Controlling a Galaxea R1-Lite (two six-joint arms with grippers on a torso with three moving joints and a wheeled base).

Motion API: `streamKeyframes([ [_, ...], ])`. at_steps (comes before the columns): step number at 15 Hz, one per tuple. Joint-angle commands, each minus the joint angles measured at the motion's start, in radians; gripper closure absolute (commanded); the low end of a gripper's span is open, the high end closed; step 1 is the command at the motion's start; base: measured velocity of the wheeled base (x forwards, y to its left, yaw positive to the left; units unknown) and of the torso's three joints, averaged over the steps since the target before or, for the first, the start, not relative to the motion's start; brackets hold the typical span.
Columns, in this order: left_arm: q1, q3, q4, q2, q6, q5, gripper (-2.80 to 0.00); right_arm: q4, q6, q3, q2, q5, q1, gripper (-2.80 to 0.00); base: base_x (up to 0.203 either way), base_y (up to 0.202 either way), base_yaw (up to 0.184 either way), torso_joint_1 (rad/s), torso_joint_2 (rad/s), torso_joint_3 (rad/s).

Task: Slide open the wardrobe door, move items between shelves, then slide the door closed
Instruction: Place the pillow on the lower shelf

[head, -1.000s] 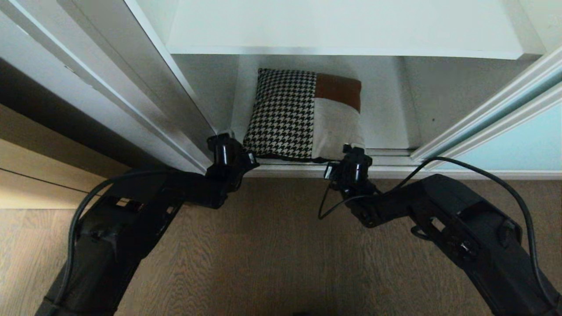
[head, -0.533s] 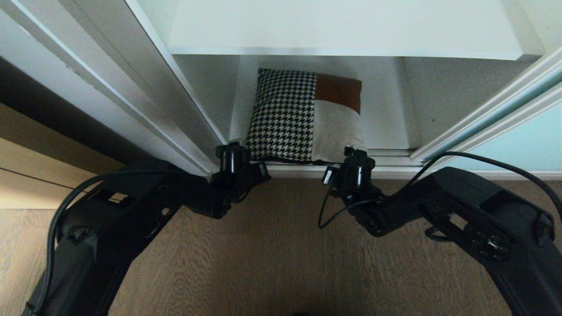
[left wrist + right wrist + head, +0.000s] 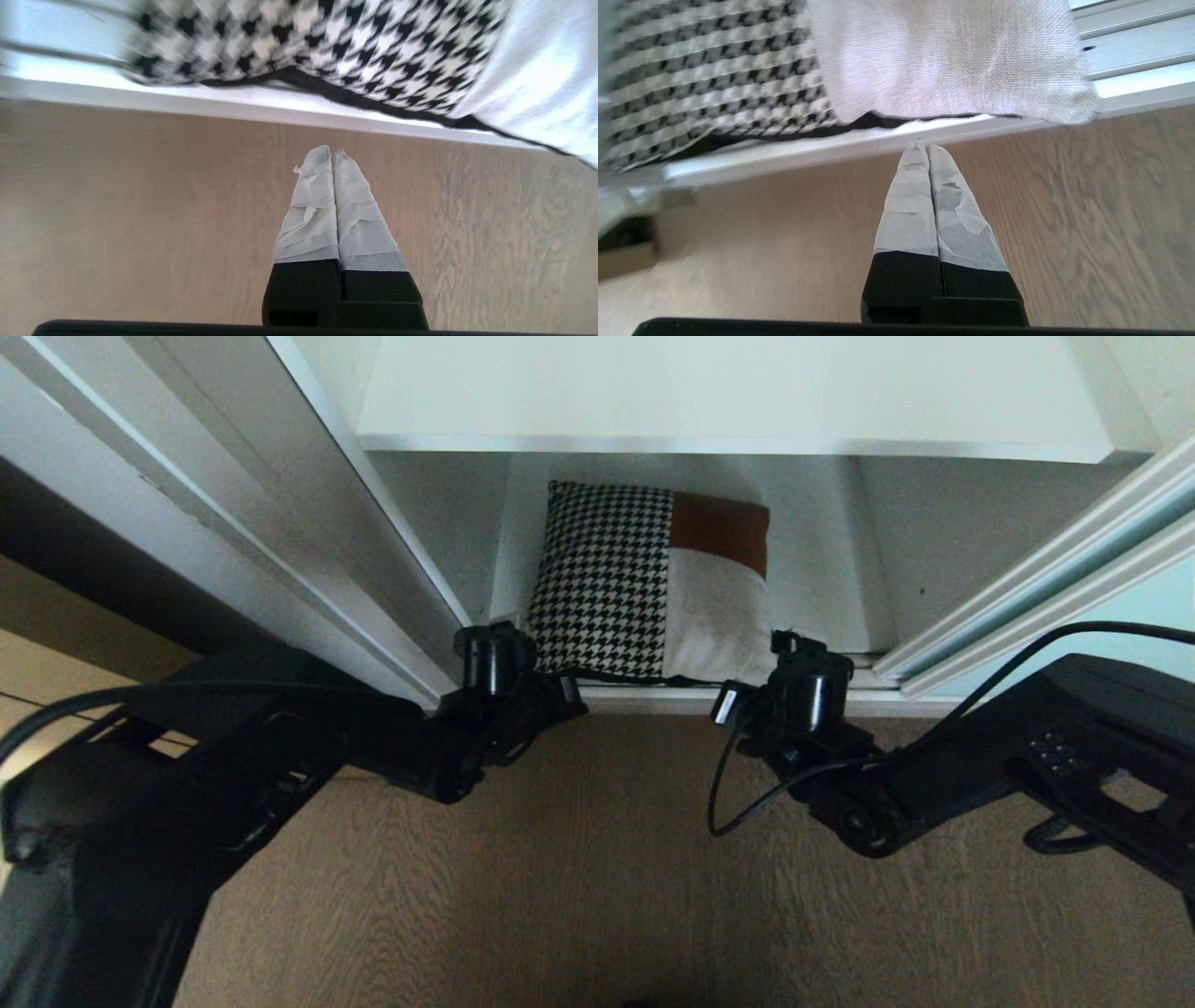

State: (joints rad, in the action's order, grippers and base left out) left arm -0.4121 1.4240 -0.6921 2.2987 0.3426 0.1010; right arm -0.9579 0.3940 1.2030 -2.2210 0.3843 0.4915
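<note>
Both arms had drawn back and apart since earlier; left pincer and right pincer, pressed together, faced the houndstooth, cream and rust cushion at the white bottom shelf's front edge. Pale aqua sliding door open; next, spreading and lifting.

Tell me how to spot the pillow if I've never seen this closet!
Look into the open white wardrobe, under the white shelf, down on the bottom board by the wooden floor. The cushion lies there alone, between the two black robot arms. It is the only patterned thing: black-and-white houndstooth on one half, with cream and rust-brown patches on the other.
</note>
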Motion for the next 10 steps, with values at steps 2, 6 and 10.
streamKeyframes([
  [2, -0.024, -0.177, -0.008, -0.254, -0.032, 0.065, 0.0, 0.006, -0.011, -0.188, 0.252, 0.007, 0.042, 0.0, 0.0, 0.0, 0.0, 0.0, 0.0, 0.0],
  [6, -0.042, -0.455, -0.012, -0.533, -0.132, 0.199, 0.0, 0.058, -0.076, -0.41, 0.533, 0.077, 0.126, 0.0, 0.0, 0.0, 0.0, 0.0, 0.0, 0.0],
  [10, -0.044, -0.683, -0.019, -0.826, -0.217, 0.277, 0.0, 0.079, -0.113, -0.584, 0.746, 0.335, 0.188, 0.0, 0.0, 0.0, 0.0, 0.0, 0.0, 0.0],
])
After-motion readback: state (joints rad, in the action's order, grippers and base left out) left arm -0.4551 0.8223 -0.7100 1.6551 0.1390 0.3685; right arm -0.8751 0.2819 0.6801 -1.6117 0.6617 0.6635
